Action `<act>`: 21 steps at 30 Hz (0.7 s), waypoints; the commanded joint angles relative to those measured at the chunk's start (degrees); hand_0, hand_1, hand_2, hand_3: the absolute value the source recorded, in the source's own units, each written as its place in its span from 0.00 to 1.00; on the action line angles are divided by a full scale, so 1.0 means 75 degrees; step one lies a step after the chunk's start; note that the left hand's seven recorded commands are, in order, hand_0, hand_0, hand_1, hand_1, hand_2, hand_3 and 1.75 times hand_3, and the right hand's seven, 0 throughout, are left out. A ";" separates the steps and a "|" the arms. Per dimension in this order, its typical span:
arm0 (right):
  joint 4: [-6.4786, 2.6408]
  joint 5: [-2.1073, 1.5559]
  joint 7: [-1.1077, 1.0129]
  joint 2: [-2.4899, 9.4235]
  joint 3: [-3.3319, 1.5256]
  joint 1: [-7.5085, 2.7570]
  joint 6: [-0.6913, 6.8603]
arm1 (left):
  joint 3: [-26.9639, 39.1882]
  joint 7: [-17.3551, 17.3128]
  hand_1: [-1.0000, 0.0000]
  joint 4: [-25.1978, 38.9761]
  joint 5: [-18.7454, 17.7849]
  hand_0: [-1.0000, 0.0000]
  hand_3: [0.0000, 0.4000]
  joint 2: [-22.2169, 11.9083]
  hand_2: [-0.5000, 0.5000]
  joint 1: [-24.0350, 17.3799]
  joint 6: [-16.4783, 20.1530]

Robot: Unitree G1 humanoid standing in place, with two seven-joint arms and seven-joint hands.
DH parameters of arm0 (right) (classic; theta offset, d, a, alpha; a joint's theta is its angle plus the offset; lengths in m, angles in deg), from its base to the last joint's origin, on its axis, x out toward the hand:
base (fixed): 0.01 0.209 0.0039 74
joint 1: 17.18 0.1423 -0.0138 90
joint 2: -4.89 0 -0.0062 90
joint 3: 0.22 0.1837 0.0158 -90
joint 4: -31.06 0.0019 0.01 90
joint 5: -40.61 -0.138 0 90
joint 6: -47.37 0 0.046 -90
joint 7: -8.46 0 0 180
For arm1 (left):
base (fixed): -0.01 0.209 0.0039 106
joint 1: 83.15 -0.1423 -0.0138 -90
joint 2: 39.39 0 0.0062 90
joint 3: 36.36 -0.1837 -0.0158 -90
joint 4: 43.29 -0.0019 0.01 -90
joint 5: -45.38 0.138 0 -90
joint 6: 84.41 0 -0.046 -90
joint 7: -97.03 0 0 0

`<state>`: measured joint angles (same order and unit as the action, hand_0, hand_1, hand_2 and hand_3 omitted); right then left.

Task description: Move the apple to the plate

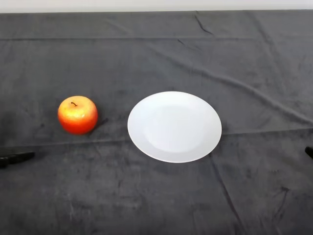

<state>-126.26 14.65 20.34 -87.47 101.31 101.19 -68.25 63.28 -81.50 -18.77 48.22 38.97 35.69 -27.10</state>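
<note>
A red and yellow apple [77, 114] stands upright on the dark cloth, left of the middle. A white round plate [174, 126] lies at the middle of the table, its rim a short way to the right of the apple, and it holds nothing. Only the black fingers of my left hand [15, 157] show at the left edge, straight and low over the cloth. They lie below and to the left of the apple, apart from it, and hold nothing.
The dark grey cloth [161, 196] covers the whole table, with folds running across the back and right. A small dark tip [309, 152] shows at the right edge.
</note>
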 commanded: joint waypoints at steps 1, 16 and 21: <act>-0.0325 -0.0053 0.0029 0.0277 0.0103 -0.0380 0.0429 | -0.0207 -0.0083 1.00 0.0382 0.0191 1.00 0.00 0.0096 0.50 0.0557 -0.0169; -0.0321 -0.0052 0.0030 0.0277 0.0103 -0.0382 0.0432 | -0.0725 -0.0016 1.00 0.0226 0.0550 1.00 0.00 0.0600 0.50 0.1101 0.0176; -0.0321 -0.0052 0.0030 0.0277 0.0103 -0.0382 0.0431 | -0.0887 -0.0019 1.00 0.0073 0.0653 1.00 0.00 0.0767 0.50 0.1232 0.0269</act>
<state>-125.46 14.87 20.35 -87.48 101.31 101.19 -68.78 56.89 -81.79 -18.74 52.40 44.53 41.93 -25.70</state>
